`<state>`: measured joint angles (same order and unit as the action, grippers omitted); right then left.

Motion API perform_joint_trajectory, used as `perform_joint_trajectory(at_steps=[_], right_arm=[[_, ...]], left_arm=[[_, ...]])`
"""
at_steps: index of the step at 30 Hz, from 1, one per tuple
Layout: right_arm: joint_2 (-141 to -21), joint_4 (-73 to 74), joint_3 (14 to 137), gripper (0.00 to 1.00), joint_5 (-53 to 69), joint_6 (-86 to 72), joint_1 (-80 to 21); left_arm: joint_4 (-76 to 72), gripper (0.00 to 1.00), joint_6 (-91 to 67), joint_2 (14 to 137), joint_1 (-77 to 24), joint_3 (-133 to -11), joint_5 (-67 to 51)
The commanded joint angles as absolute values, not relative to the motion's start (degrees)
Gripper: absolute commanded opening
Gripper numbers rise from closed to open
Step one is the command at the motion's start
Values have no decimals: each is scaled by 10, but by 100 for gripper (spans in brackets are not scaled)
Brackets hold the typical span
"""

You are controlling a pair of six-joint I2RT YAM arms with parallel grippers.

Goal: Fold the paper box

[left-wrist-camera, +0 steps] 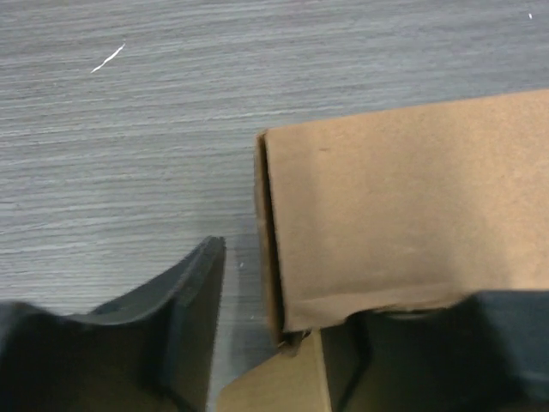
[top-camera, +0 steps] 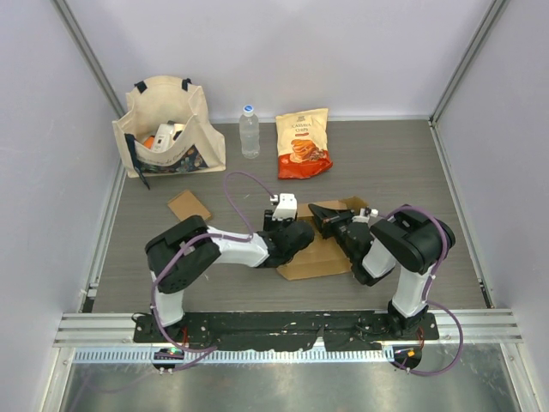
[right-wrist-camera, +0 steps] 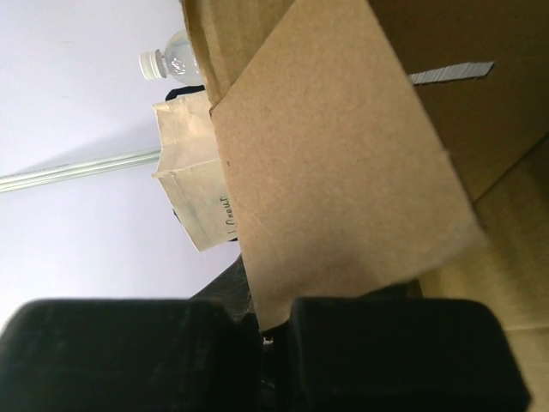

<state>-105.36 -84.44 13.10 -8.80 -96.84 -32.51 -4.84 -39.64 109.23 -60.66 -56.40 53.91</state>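
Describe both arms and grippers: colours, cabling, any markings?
The left arm and right arm match: bulky black joints, white links, and a looping purple cable on each. There is a white camera module at the left wrist. The left fingers and right fingers are matte black. No markings are visible.

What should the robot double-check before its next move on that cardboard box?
1. Right jaws gripping the flap of the box: ok, shut on it.
2. Left jaws apart at the box's edge: ok, one finger is clear of the cardboard.
3. Box lying flat on the table: cannot tell, the arms cover much of it.
4. Loose cardboard piece out of the way: ok, apart on the left.
5. Bottle, snack bag and tote bag away from the arms: ok, at the far side.
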Motion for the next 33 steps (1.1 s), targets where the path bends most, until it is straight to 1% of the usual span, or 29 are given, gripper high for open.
perform_joint_trajectory(at_steps=[1, 2, 3, 5, 6, 7, 8, 9, 11, 13, 14, 15, 16, 17, 18, 19, 21, 22, 24, 25, 26, 29, 30, 31, 32, 33], right_arm=[[-1080, -940, 101, 1, -66, -951, -327], [-1080, -937, 102, 1, -65, -951, -326], [-1080, -936, 107, 1, -62, -951, -324], [-1079, -931, 112, 1, -54, -949, -324], [-1075, -929, 114, 2, -51, -947, -324], [-1071, -920, 113, 5, -45, -942, -324], [-1065, -909, 112, 17, -41, -936, -324], [-1050, -895, 110, 22, -38, -930, -323], [-1029, -847, 105, 37, -31, -912, -319], [-994, -797, 105, 43, -22, -894, -316], [-979, -782, 107, 50, -8, -873, -313], [-966, -762, 112, 55, 13, -861, -307], [-938, -686, 123, 58, 32, -851, -301], [-925, -654, 140, 61, 48, -839, -297], [-912, -631, 144, 63, 69, -809, -289], [-877, -574, 150, 64, 79, -795, -286], [-832, -480, 179, 70, 104, -735, -277], [-811, -367, 191, 75, 107, -705, -268], [-746, -245, 235, 77, 113, -644, -260], [-725, -137, 249, 79, 108, -571, -256], [-679, -89, 270, 78, 104, -538, -252], [-617, 53, 300, 79, 87, -423, -229], [-592, 86, 310, 78, 78, -398, -222], [-585, 144, 321, 76, 51, -374, -213], [-580, 170, 346, 74, 26, -333, -197], [-578, 191, 359, 72, 5, -318, -195]], left_arm=[[-68, 54, -360, 980, -598, -508, 443], [-79, 65, -347, 958, -599, -493, 413], [-79, 67, -346, 918, -599, -481, 391], [-96, 70, -336, 876, -599, -439, 327], [-107, 71, -332, 855, -599, -420, 310], [-132, 71, -329, 805, -599, -378, 275], [-139, 70, -330, 782, -600, -358, 267], [-145, 70, -330, 755, -595, -325, 260], [-142, 72, -330, 696, -575, -307, 199], [-117, 78, -349, 666, -535, -307, 156], [-102, 83, -361, 661, -520, -313, 112], [-90, 85, -380, 658, -494, -327, 97], [-77, 85, -388, 656, -485, -331, 82], [-80, 86, -394, 652, -480, -334, 63], [-88, 85, -395, 651, -476, -335, 56], [-104, 84, -390, 652, -476, -336, 56], [-121, 80, -381, 665, -476, -332, 66], [-126, 77, -366, 673, -475, -334, 71], [-138, 75, -347, 707, -476, -339, 78], [-140, 72, -339, 723, -477, -343, 82], [-138, 70, -333, 737, -476, -348, 89], [-142, 65, -321, 789, -487, -368, 132], [-142, 63, -315, 812, -505, -379, 161], [-142, 61, -310, 821, -516, -385, 223], [-145, 59, -305, 830, -527, -388, 255], [-154, 59, -295, 838, -545, -396, 273]])
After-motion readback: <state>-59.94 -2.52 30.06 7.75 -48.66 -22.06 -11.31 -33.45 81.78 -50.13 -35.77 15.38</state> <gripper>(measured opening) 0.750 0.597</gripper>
